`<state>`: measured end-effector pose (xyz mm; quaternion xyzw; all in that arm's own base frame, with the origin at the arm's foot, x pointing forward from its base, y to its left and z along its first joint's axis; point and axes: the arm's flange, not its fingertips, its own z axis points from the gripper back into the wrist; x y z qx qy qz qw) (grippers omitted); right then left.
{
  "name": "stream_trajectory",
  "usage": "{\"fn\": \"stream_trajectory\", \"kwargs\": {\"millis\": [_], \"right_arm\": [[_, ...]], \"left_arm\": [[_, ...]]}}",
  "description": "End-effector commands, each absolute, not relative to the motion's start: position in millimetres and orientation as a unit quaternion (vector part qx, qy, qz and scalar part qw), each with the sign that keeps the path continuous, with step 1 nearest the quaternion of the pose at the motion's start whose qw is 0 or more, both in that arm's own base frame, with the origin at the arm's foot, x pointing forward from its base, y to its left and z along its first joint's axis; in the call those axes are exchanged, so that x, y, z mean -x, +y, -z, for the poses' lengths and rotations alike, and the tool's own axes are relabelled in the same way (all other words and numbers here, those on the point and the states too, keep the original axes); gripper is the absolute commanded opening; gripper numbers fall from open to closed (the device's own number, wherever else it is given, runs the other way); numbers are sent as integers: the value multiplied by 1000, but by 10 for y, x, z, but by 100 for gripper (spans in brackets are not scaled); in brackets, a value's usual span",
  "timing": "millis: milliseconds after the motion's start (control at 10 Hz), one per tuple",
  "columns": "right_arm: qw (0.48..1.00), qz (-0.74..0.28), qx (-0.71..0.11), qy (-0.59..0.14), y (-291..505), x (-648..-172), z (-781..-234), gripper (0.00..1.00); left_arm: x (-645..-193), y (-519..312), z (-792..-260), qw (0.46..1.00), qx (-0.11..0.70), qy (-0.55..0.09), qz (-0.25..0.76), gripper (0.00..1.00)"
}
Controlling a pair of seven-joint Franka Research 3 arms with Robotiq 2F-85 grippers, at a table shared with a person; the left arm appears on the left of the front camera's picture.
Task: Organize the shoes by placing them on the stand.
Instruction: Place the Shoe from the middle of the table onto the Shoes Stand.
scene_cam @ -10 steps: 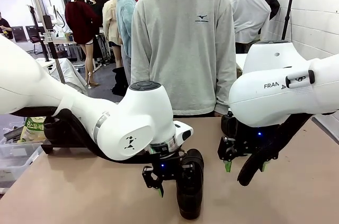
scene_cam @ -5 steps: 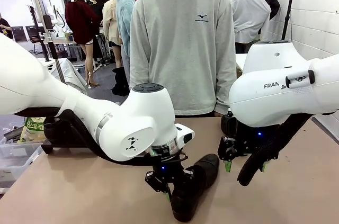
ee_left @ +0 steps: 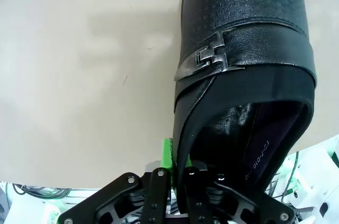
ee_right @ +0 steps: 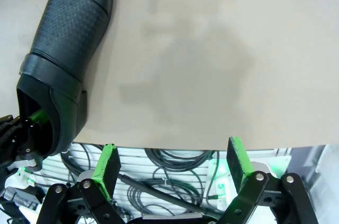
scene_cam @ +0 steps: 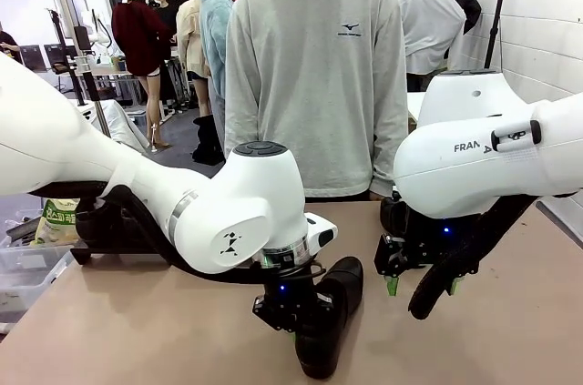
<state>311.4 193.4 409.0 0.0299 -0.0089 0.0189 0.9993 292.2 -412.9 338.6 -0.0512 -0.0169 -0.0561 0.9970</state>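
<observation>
1. The left gripper [scene_cam: 293, 323], open beside the shoe a second ago, is now clamped on the black buckled loafer [scene_cam: 330, 312] at lower centre of the front view.
2. Judgement: the grasp is secured, and the lift to the stand is not yet done.
3. The left wrist view shows a green pad [ee_left: 167, 152] outside the collar and the metal buckle [ee_left: 212, 57], both hidden in front.
4. The right wrist view shows the right gripper [ee_right: 172, 160] spread and empty, and the loafer at upper left, apparently resting on the table [ee_right: 212, 49].

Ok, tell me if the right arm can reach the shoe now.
Probably yes: the open right gripper hovers beside the shoe, bare table between, toe end free. The left gripper is shut on its heel rim.
</observation>
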Motion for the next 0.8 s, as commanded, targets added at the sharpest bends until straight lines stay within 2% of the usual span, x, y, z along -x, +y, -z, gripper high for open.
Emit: {"fn": "stream_trajectory", "kwargs": {"millis": [0, 300, 600, 700], "right_arm": [[999, -21, -35, -6, 1929, -3119, -4104, 100], [999, -21, -35, -6, 1929, -3119, -4104, 100], [999, -21, -35, -6, 1929, -3119, -4104, 100], [999, -21, -35, -6, 1929, -3119, -4104, 100]], "left_arm": [[-2926, -4152, -3421, 998, 27, -6, 49, 0], [-2919, -3920, -4130, 999, 44, 0, -2, 0], [-3027, -3410, -4982, 988, 68, -125, -60, 0], [-3122, -3222, -5084, 980, 64, -169, -79, 0]]}}
